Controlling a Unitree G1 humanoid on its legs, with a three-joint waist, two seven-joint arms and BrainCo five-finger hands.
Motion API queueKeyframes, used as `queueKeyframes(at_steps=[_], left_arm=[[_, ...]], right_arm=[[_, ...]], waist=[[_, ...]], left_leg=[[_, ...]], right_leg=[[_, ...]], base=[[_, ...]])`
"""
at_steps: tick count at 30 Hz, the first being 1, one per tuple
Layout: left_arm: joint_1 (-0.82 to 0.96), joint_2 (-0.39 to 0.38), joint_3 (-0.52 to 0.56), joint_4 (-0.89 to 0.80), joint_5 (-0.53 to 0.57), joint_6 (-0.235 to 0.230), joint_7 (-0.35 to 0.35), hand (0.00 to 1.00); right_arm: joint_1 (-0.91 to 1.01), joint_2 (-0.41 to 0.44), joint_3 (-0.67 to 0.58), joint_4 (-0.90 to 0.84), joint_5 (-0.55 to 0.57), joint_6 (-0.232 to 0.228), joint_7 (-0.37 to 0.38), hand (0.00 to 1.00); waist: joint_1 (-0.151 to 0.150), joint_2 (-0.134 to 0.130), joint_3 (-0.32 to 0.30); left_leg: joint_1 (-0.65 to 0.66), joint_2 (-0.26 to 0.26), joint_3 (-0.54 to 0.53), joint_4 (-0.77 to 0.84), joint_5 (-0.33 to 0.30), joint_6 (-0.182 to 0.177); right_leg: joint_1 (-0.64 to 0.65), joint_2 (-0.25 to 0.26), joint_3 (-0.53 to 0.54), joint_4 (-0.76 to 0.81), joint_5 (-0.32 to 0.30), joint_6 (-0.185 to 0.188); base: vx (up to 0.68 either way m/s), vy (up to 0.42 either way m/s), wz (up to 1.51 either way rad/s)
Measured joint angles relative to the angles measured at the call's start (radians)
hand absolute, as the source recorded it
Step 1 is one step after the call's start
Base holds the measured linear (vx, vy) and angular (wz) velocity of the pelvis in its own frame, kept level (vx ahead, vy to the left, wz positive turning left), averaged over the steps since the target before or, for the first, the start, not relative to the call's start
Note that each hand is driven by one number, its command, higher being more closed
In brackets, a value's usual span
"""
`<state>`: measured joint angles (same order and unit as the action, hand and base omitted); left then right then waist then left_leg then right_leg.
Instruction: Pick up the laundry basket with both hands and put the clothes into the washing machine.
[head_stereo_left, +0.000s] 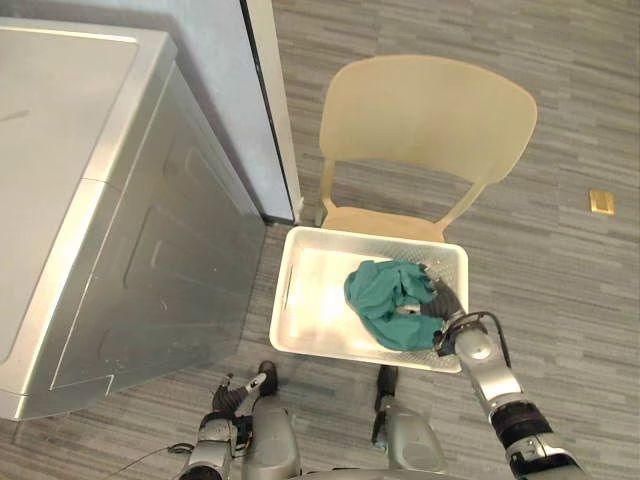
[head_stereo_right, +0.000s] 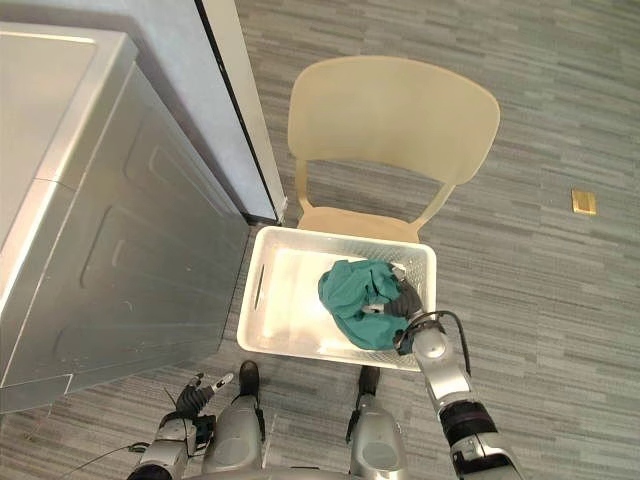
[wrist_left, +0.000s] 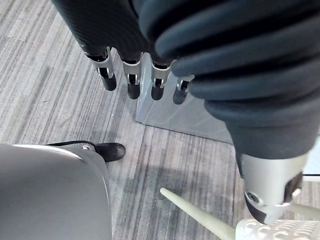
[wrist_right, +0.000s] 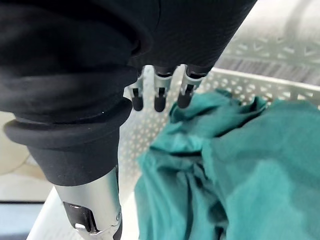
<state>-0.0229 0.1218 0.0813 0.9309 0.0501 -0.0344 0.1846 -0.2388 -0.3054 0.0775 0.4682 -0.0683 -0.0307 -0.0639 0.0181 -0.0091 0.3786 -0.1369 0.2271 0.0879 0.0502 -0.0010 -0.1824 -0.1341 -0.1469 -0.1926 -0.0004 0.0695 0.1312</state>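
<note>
On the seat of a pale beige chair (head_stereo_left: 425, 110), at the middle of the scene: a white perforated laundry basket (head_stereo_left: 283, 300), seemingly set there so both arms can reach its rim without stooping. Inside, toward the right wall: a crumpled heap of teal clothes (head_stereo_left: 385, 300), soft, deeply folded, loosely bunched, filling about half the basket, with the left half bare. Probably limp and easy to spill if tipped.

At the right side of the basket: right hand (head_stereo_left: 445, 305), reaching down inside, fingers (wrist_right: 159, 102) straight and apart, tips just beside the cloth and close to the perforated wall, clamped on nothing. Placed low, perhaps to find the rim or wall for a lift.

Near left, low beside the floor (head_stereo_left: 560, 280): left hand (wrist_left: 131, 82), fingers relaxed and apart, holding nothing, well apart from the basket, so no two-handed grip yet.

At far left: grey washing machine (head_stereo_left: 80, 200), lid down, just beside the chair, clothes not yet inside.
</note>
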Motion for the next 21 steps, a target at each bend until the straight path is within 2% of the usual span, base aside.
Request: queueKeyframes(at_steps=[9,14,16,19,21], left_arm=[[-0.032,0.000,-0.012,-0.040,-0.045,-0.018,0.019,0.00],[-0.041,0.001,-0.045,-0.070,-0.083,-0.023,0.035,0.00],[-0.048,0.002,-0.049,-0.075,-0.089,-0.031,0.037,0.00],[-0.073,-0.002,-0.087,-0.075,-0.090,-0.035,0.040,0.00],[-0.081,-0.001,-0.091,-0.075,-0.091,-0.036,0.041,0.00]], right_arm=[[-0.152,-0.018,-0.059,0.111,0.020,0.016,-0.031,0.00],[-0.219,-0.037,-0.076,0.175,0.019,0.036,-0.047,0.00],[-0.241,-0.039,-0.076,0.202,0.019,0.038,-0.051,0.00],[-0.277,-0.053,-0.096,0.283,0.020,0.037,-0.073,0.00],[-0.289,-0.046,-0.121,0.305,0.023,0.028,-0.104,0.00]], waist=[[0.002,0.014,0.096],[0.004,0.023,0.127],[0.015,0.024,0.134],[0.019,0.047,0.147],[0.021,0.048,0.148]], left_leg=[[-0.055,-0.016,-0.008,-0.010,0.034,0.007],[-0.112,-0.035,-0.033,-0.011,0.052,0.016],[-0.132,-0.040,-0.036,-0.011,0.060,0.020],[-0.180,-0.055,-0.073,-0.013,0.082,0.025],[-0.206,-0.058,-0.091,-0.016,0.093,0.026]], right_leg=[[-0.048,-0.015,-0.008,-0.004,0.021,0.001],[-0.087,-0.032,-0.032,-0.007,0.043,0.005],[-0.106,-0.036,-0.034,-0.009,0.053,0.006],[-0.119,-0.044,-0.064,-0.034,0.075,0.009],[-0.131,-0.046,-0.081,-0.041,0.084,0.009]], base=[[-0.03,0.001,0.04],[-0.07,0.020,0.14],[-0.09,0.024,0.08],[-0.10,0.019,0.32],[-0.09,0.015,0.29]])
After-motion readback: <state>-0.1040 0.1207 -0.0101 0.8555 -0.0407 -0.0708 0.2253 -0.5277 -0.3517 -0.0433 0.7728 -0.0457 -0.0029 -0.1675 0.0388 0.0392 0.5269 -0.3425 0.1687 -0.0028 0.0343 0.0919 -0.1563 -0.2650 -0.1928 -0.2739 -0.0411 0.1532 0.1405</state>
